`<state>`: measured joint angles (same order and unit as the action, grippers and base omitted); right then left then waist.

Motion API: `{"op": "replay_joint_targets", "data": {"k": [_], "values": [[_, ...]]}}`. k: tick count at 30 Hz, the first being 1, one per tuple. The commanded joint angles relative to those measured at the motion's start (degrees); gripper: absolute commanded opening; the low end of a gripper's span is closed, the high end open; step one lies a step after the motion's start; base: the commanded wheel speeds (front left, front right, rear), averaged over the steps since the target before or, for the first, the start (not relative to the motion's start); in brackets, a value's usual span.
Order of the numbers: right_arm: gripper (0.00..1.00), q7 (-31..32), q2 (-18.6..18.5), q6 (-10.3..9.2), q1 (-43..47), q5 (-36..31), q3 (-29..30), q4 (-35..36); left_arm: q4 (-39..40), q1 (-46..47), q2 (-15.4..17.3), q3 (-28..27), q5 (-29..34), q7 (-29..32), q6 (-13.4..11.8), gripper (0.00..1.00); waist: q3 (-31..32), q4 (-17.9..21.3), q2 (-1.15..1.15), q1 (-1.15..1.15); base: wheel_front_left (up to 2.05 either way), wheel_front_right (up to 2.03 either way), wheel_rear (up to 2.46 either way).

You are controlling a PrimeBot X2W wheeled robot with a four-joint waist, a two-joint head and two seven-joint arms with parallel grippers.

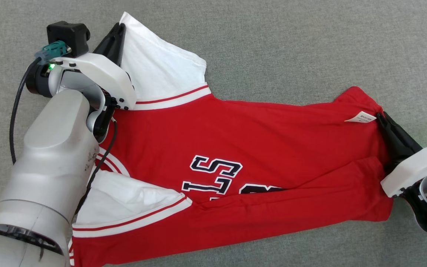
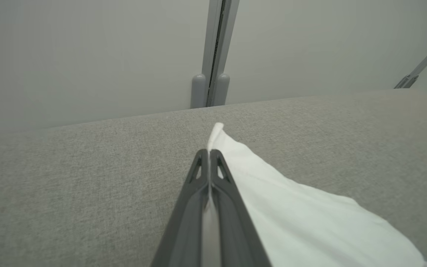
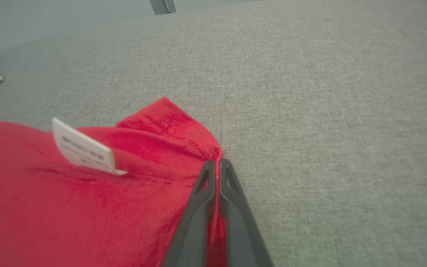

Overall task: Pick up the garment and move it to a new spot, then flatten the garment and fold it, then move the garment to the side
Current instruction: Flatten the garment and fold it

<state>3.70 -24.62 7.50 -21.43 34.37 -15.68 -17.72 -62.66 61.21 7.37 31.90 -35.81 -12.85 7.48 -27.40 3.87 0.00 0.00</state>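
Soft, even, fairly bright light from above covers the grey woven fabric surface (image 1: 272, 37). The red and white jersey garment (image 1: 254, 141) casts only thin, faint shadows at its edges. The head view is sharp. Both wrist views are softer, bending at the edges, with blurred foregrounds.

Head cam sits up high looking pretty much straight down, far enough back to take in most of the garment (image 1: 235, 148) spread on the grey cloth surface (image 1: 310, 44). Left wrist cam rides low, skimming along the left gripper (image 2: 209, 152) toward a pale wall (image 2: 87, 55), right up close to the white sleeve (image 2: 291, 207). Right wrist cam hugs the right gripper (image 3: 218, 161) just as tight, at the red hem (image 3: 169, 122) by the white tag (image 3: 83, 148). Both those spots turn up in the head view too, upper left and right edge.
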Motion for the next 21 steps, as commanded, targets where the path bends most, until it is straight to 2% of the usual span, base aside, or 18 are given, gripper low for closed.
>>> {"op": "replay_joint_targets", "data": {"k": [1,9,21], "values": [[0.00,0.9,-1.1,-0.02,-0.1,1.4,-0.2,1.1,0.8,-0.3,1.1,0.2,-0.8,-0.8,0.0,0.00,0.5,-0.2,0.00,0.00,0.00,0.00,0.00],[0.00,2.3,-3.3,-0.01,-1.1,9.2,2.9,6.6,6.1,-0.9,3.3,-0.4,-2.0,-2.3,0.0,0.00,2.1,-1.2,0.00,0.00,0.00,0.00,0.00],[0.00,1.7,-5.0,-0.01,-0.5,16.3,5.2,10.1,23.0,-9.4,5.6,-9.0,1.0,-2.3,-0.8,0.00,4.6,-3.2,0.00,0.00,0.00,0.00,0.00]]}}
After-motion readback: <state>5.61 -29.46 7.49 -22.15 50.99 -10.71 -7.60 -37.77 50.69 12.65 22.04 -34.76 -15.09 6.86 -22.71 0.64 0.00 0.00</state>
